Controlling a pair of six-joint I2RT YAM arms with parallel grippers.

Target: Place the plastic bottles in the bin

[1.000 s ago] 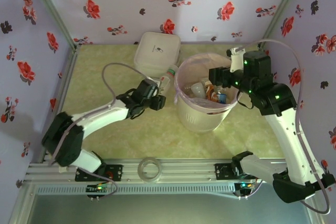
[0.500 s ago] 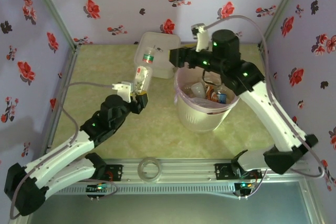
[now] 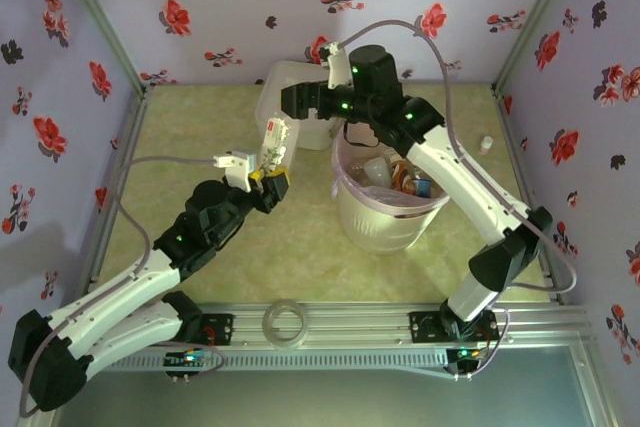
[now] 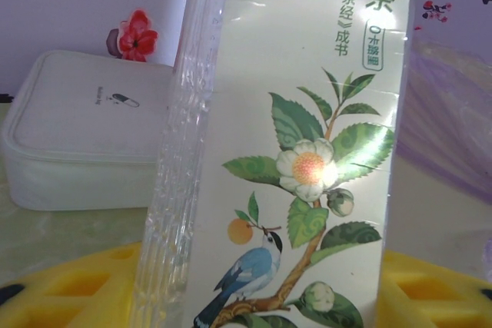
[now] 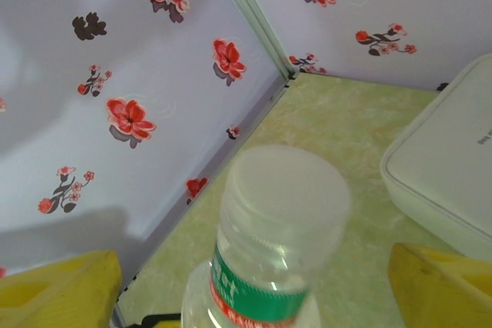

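Clear bottle (image 3: 275,142) hangs upright left of the bin (image 3: 380,227), clamped in the left tool (image 3: 272,175). The right tool (image 3: 292,103) has swung off the bin to its cap (image 5: 288,190), jaws spread wide, likely for a handover.

A clear, white-capped tea bottle (image 3: 275,142) is held up tilted at centre frame, just left of the cream bin (image 3: 382,225) holding other bottles (image 3: 380,169).

Right gripper (image 3: 287,103) from bin (image 3: 382,223) across to bottle (image 3: 275,143) top, wider.
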